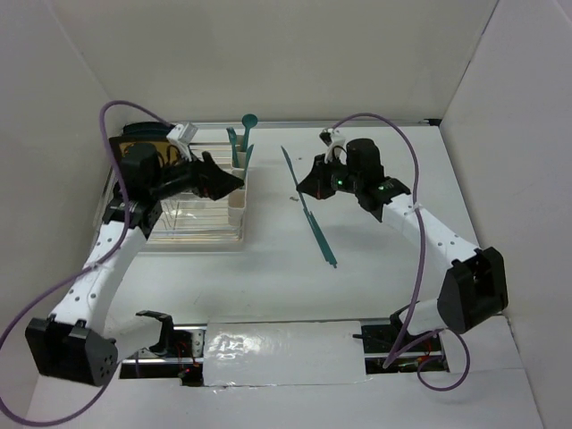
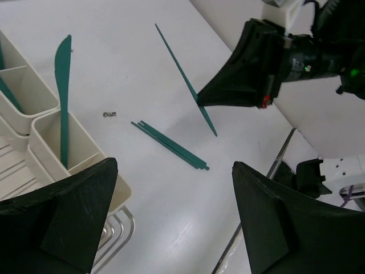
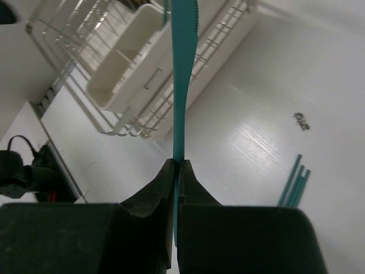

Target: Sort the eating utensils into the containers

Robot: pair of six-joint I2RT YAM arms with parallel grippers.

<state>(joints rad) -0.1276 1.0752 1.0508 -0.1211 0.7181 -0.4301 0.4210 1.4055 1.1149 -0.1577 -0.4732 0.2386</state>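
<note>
Top view: the right jaws pinch a knife (image 1: 289,165) right of the cups (image 1: 235,207). Chopsticks lie on the desk (image 1: 384,295).

Left wrist view: the left jaws are spread wide, holding nothing, beside a cup with a second knife (image 2: 61,85) in it.

Right wrist view: the jaws are pressed together on the knife, which points toward the cups.

Procedure: carry the knife over the second knife's cup, tip it upright, lower it inside, then release. The left arm is close, so hand the knife to it first.

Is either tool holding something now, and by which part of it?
The right tool pinches a teal knife on its handle, with the serrated blade pointing away. The left tool is open and holds nothing.
</note>
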